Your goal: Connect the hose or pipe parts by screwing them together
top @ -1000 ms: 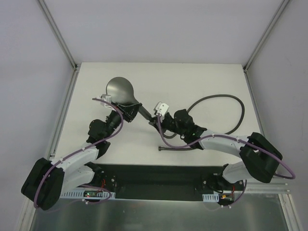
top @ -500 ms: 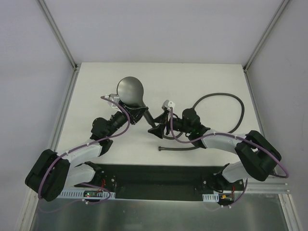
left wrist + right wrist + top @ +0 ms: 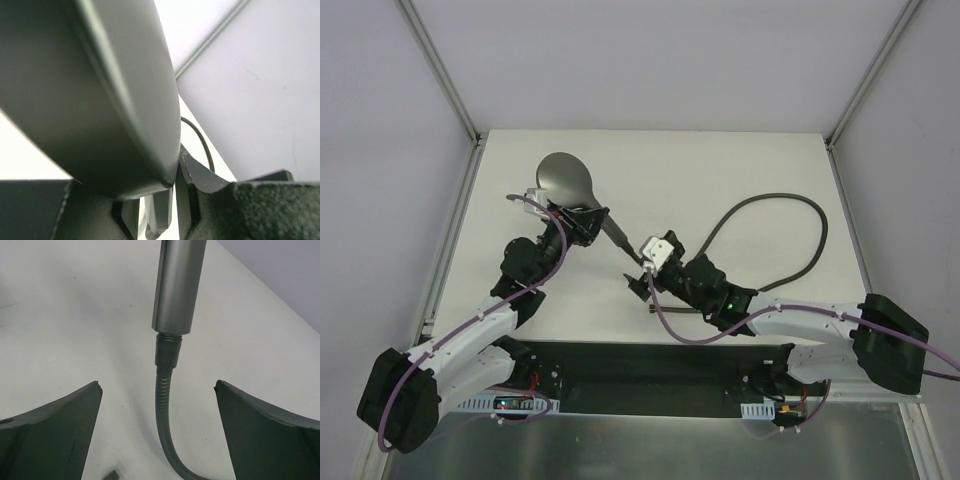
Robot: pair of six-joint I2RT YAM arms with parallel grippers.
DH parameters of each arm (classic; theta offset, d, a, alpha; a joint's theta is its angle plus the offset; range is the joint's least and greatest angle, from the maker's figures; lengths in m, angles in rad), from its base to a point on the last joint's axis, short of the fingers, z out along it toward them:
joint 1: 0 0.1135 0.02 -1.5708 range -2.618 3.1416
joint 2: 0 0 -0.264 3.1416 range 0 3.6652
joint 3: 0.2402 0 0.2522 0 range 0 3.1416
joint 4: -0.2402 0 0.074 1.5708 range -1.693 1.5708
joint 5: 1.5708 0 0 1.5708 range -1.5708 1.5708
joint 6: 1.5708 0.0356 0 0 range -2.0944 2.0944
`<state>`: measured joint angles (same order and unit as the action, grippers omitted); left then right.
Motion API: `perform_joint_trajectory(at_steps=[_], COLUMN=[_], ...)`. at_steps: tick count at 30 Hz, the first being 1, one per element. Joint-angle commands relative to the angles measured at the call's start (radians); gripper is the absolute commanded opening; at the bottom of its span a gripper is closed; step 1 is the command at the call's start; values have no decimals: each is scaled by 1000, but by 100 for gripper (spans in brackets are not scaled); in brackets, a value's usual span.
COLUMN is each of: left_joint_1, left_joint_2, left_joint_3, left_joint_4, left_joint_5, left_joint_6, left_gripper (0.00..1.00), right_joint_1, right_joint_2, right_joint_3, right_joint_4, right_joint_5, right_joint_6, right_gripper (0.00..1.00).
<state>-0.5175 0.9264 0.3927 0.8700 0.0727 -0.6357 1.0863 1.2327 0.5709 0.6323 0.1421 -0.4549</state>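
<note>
The left claw point(image 3: 582, 226) is shut tight on the shower head point(image 3: 565, 180), just below its round face, over the worktop point(image 3: 740, 165). The right claw point(image 3: 157, 386) is wide open with nothing in it. The nut point(image 3: 167, 351) on the hose point(image 3: 164, 410) sits at the end of the handle point(image 3: 179, 285), between the two fingers point(image 3: 55, 425). To do this well, close on the nut, not the bendy hose. Turn gently, and hold the head firm so it cannot spin.

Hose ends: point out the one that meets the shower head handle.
The end with the fitting between the right gripper's open fingers, butted against the shower head handle. The other end lies free on the table.
</note>
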Motion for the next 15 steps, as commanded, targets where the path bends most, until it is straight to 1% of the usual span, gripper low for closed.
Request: perform_joint_trajectory(at_steps=[1, 4, 7, 9, 11, 12, 13, 15], left_joint_1=[-12, -12, -13, -12, -12, -13, -12, -13], left_joint_2=[-83, -115, -142, -156, -179, -182, -187, -189], left_joint_3=[89, 113, 127, 123, 115, 118, 127, 130], left_joint_4=[-130, -186, -245, -255, -269, -299, -316, -345], left_joint_5=[-145, -172, -194, -198, -212, -214, -214, -212], left_joint_6=[-71, -99, -128, -143, -171, -177, -180, -188], left_gripper=[0, 0, 0, 0, 0, 0, 0, 0], right_joint_1=[99, 153, 187, 199, 205, 213, 216, 224], right_joint_2=[49, 134, 217, 269, 306, 315, 324, 338], right_joint_3=[119, 168, 225, 267, 285, 293, 294, 299], right_joint_4=[-13, 21, 56, 56, 72, 107, 128, 179], right_joint_5=[382, 497, 566, 582, 609, 622, 645, 662], right_joint_6=[-204, -280, -340, -358, -373, -399, -412, -435], right_gripper=[97, 94, 90, 87, 79, 75, 64, 49])
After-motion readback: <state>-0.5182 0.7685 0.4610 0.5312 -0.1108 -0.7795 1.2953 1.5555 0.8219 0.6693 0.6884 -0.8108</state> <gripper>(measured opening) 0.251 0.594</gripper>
